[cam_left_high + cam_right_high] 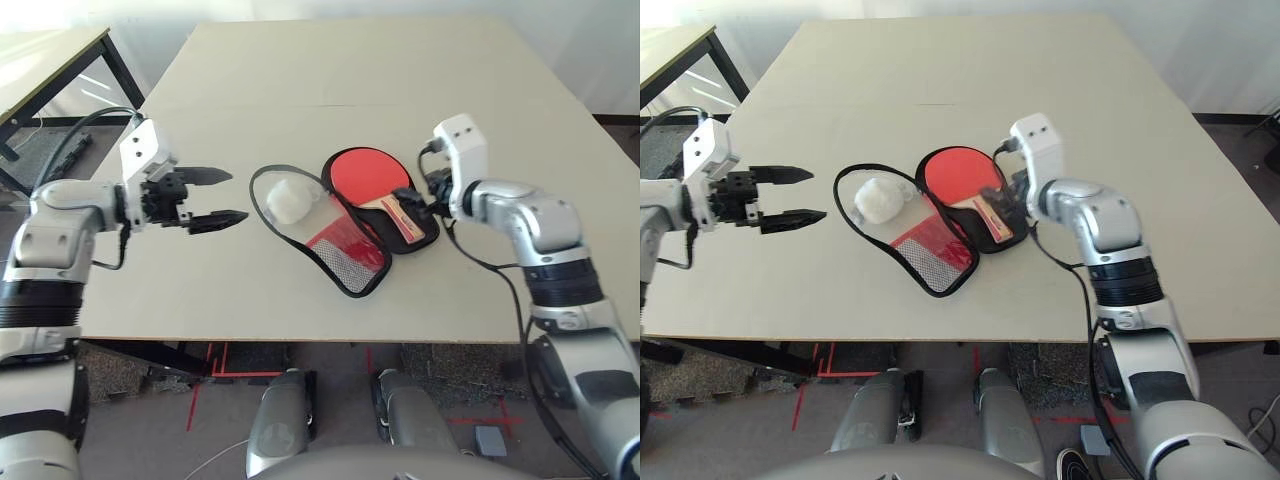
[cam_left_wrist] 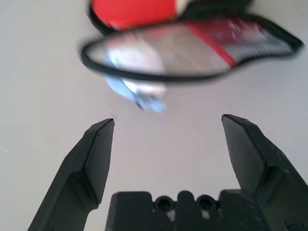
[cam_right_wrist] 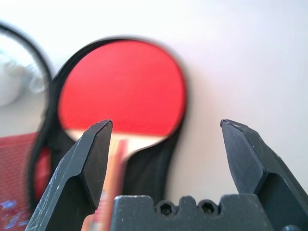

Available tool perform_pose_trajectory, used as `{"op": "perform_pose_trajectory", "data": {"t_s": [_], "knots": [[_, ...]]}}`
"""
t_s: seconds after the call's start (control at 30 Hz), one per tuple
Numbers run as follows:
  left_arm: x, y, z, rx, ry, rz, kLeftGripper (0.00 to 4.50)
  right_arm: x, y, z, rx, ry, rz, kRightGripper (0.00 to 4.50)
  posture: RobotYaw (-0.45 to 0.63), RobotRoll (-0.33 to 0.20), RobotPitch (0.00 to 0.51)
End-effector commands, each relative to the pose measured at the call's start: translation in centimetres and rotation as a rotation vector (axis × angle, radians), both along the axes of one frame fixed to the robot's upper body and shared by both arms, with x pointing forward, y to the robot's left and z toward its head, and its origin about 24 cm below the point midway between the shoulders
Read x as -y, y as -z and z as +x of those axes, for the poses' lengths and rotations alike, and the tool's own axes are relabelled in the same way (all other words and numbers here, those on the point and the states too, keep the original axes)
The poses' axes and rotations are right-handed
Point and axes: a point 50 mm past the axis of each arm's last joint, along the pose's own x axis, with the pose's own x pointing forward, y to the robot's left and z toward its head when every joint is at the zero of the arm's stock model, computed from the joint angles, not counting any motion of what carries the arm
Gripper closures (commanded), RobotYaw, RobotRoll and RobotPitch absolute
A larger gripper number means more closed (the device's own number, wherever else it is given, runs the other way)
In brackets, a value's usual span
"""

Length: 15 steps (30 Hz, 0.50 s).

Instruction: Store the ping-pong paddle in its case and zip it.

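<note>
With paddle [image 1: 368, 178] in open case [image 1: 347, 278], L tool [image 1: 240, 197] & R tool [image 3: 166, 122] both spread, empty.

Table: pale, flat top. Case lies directly on it, spread open, nearer the robot's edge than the far one; mesh-and-clear cover out to the left. White pom-pom under the cover's clear part.

Table [image 1: 290, 75]: points withheld.Table [image 1: 300, 75]: pale, flat top. Case [image 1: 368, 269] lies on it, spread open, nearer the robot's edge than the far one; clear-and-mesh cover [image 1: 345, 268] to the left, white pom-pom [image 1: 290, 200] under it.

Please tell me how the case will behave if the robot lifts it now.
The open case will probably flop and swing, since its clear, mesh-panelled cover lies folded out beside the other half. The paddle may slide out, because it rests in that half with no cover closed over it.
</note>
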Motion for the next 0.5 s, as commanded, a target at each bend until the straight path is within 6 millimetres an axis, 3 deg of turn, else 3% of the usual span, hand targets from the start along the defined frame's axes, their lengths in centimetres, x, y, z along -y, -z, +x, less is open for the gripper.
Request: {"op": "perform_pose_trajectory", "data": {"t_s": [0.03,0.2,0.5], "knots": [[2.0,2.7,-0.4,-0.096,0.065,0.038,0.0,2.4,0.7,0.1,0.027,0.027,0.053,0.05,0.13,0.0,0.1],[6.1,3.8,0.4,-0.071,0.158,-0.064,0.0,4.3,1.0,-0.1,0.071,0.056,0.081,0.05,0.11,0.0,0.103],[13.3,2.6,3.7,0.037,0.322,-0.193,0.0,5.2,2.6,-1.6,0.052,0.072,0.132,0.05,0.06,0.0,0.103]]}}
